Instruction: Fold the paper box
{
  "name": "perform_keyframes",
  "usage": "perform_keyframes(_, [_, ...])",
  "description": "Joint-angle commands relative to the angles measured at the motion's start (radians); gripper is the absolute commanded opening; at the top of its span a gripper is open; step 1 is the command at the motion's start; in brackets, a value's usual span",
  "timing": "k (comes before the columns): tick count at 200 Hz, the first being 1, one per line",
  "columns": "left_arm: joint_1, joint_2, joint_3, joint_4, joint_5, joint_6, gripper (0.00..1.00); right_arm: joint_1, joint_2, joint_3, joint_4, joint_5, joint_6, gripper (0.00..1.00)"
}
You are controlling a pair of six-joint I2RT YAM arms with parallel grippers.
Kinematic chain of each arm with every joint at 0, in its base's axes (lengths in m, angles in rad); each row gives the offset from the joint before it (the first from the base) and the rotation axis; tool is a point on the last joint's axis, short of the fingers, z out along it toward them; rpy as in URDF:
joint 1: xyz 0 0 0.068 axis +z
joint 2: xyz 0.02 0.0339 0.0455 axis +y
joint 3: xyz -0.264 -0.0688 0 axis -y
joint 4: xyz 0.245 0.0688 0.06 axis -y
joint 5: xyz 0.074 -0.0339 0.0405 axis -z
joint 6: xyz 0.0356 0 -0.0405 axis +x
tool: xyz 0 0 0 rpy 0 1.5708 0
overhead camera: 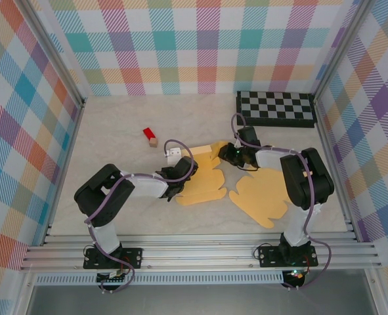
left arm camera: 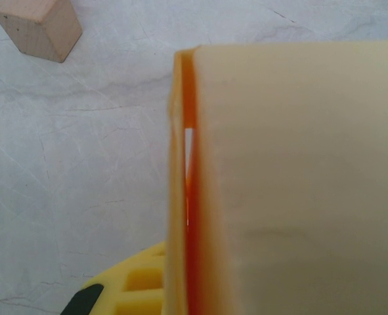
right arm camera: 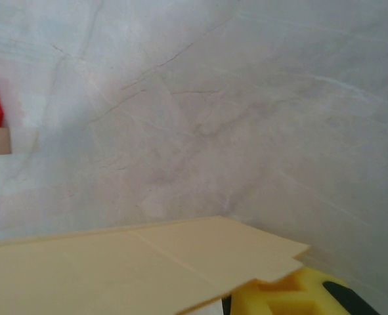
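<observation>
Robotics lab enclosure, plaid cloth walls (overhead camera: 23,131), aluminium frame (overhead camera: 200,252), checkerboard (overhead camera: 276,108), marbled table (overhead camera: 115,131)

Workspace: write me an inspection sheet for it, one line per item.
Surface: pale marbled table, no spills seen.
Job's things: yellow paper box lying mostly flat at centre; one pale flap raised.
Clutter: red block and wooden cube side by side beyond the left arm; checkerboard at the far right.
Grippers: left gripper shut on the paper box at the raised flap; right gripper at the flap's other end, partly open, jaw motion unclear.
Cables: purple-grey cables looped along both arms.
Surroundings: plaid walls; aluminium frame at the near edge.
</observation>
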Motion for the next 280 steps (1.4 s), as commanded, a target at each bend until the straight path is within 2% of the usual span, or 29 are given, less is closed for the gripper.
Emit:
perform_keyframes(1, [-0.018, 0.017, 0.032, -0.047, 0.029, -0.051, 0.00, 0.020, -0.029, -0.032, 0.066, -0.062, 0.061, 0.28])
perform_keyframes(76, [-0.029, 0.038, 0.052, -0.065, 0.019, -0.092, 0.00, 0.103, -0.044, -0.057, 0.069, -0.053, 0.105, 0.25])
perform_keyframes(104, [-0.034, 0.037, 0.050, -0.074, 0.014, -0.116, 0.00, 0.127, -0.009, -0.062, 0.087, -0.041, 0.122, 0.18])
perform_keyframes(121, [-0.033, 0.037, 0.045, -0.074, 0.017, -0.125, 0.00, 0.142, 0.012, -0.047, 0.039, -0.011, 0.118, 0.14])
perform_keyframes(210, [-0.034, 0.044, 0.040, -0.077, 0.005, -0.137, 0.00, 0.153, 0.080, -0.036, -0.157, 0.128, 0.127, 0.14])
perform_keyframes(236, [-0.034, 0.050, 0.040, -0.091, -0.013, -0.137, 0.00, 0.153, 0.034, -0.064, -0.093, 0.091, 0.116, 0.15])
perform_keyframes(253, [-0.035, 0.052, 0.041, -0.101, -0.025, -0.132, 0.00, 0.152, -0.030, -0.042, -0.099, 0.070, 0.064, 0.17])
perform_keyframes(280, [-0.034, 0.049, 0.040, -0.104, -0.034, -0.107, 0.00, 0.139, -0.110, 0.027, -0.217, 0.069, -0.120, 0.21])
